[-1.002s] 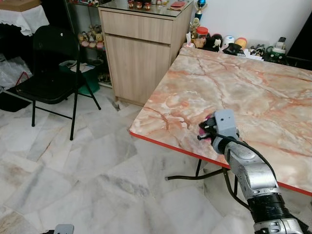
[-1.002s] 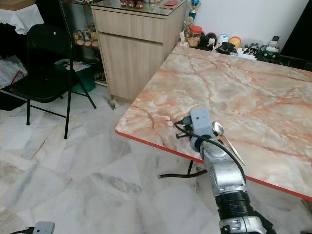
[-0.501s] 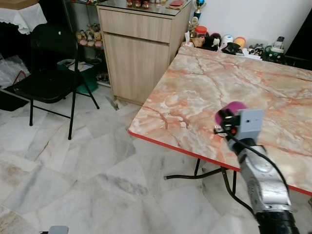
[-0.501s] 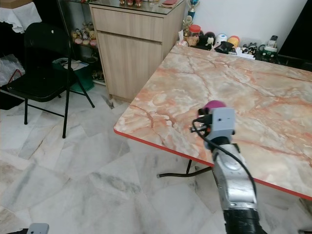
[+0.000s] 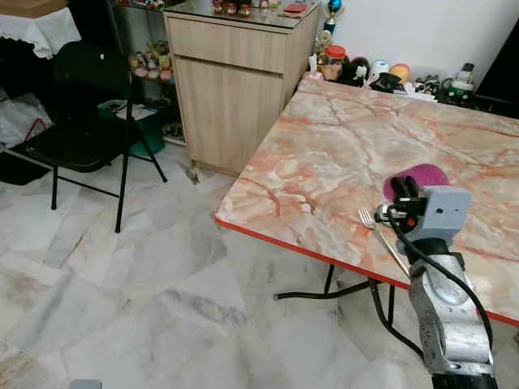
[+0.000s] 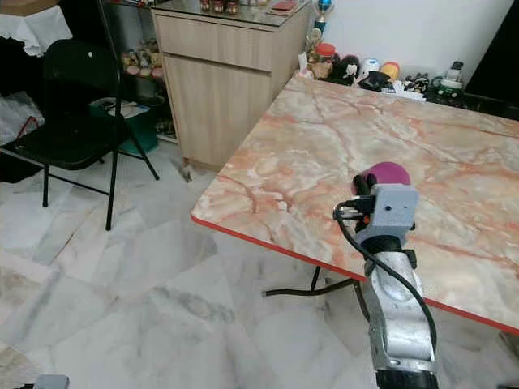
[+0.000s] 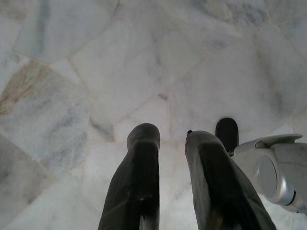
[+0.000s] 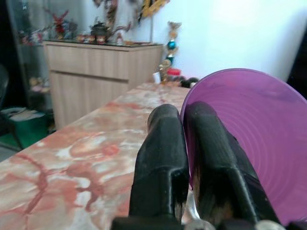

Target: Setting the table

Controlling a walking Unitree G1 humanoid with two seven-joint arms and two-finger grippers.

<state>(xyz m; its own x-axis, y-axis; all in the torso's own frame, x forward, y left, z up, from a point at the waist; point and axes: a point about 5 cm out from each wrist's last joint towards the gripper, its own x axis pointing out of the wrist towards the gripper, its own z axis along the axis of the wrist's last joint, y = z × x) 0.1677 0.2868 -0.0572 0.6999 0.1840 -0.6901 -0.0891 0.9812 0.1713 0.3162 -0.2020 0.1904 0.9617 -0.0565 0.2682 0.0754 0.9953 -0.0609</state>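
Right gripper [image 8: 184, 143] pinching purple bowl [image 8: 244, 139] over marble table [image 5: 324, 154].
We note its two fingers clamped on the bowl's rim, bowl tilted above the table near the red front edge. A fork [image 5: 381, 239] lies on the table just beside the gripper. Left gripper [image 7: 175, 182] hangs over floor tiles [image 7: 72, 72], fingers a narrow gap apart, holding nothing.

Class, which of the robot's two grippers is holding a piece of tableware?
The right gripper: it is shut on the rim of a round purple bowl over the marble table. The left gripper hangs empty above the floor.
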